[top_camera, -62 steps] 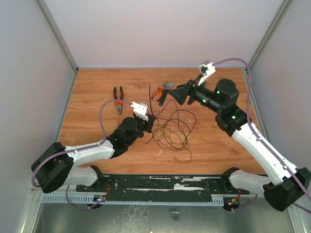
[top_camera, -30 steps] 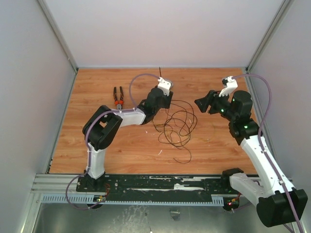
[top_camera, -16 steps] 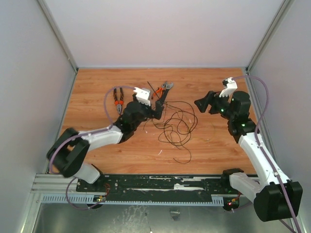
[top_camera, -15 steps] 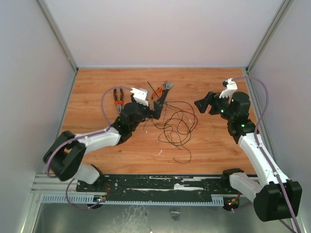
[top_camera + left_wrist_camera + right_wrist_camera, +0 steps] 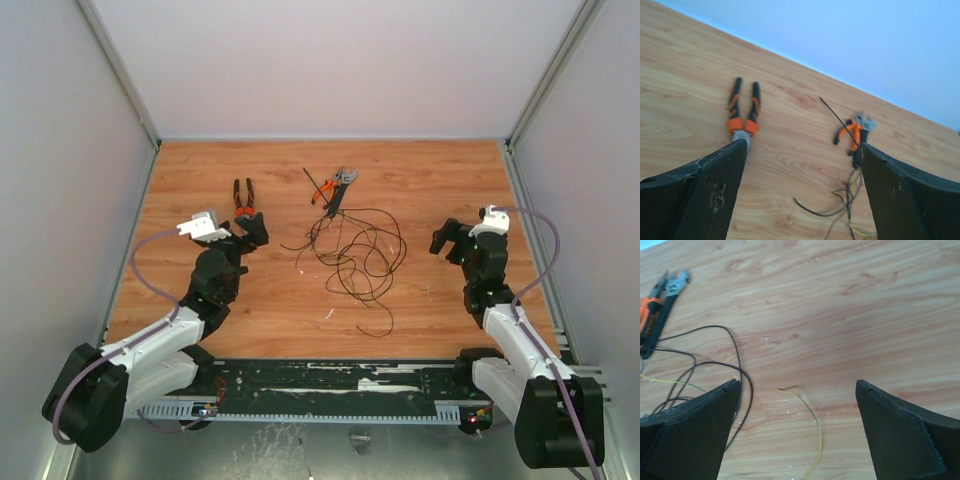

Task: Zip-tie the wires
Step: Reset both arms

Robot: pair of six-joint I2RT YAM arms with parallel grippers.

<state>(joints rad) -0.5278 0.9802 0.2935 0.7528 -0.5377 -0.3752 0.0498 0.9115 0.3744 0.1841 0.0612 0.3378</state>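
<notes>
Wide open and empty, the left claw [image 5: 250, 228] sits low at the left of the tabletop [image 5: 450, 170], just near the black-and-orange pliers [image 5: 243, 197]. The right claw [image 5: 445, 240] is likewise released and grasps nothing, off to the right. Between them the wires [image 5: 355, 255] sprawl in loose black loops, gathered by the zip tie near their far end. The zip tie [image 5: 312, 180] is around the wires at the far side, just beside the orange cutters [image 5: 335, 188] and above the tangle.

Risks, as a judgement: the tie is thin and already around the wires, so a claw may slip off it or nudge the cutters. A finger could also catch a stray loop and drag the whole tangle.

Whether the tie's tail touches the cutters is hard to make out. Overlapping strands cannot be told apart. A thin yellow strand [image 5: 810, 412] runs off the right wrist view.
</notes>
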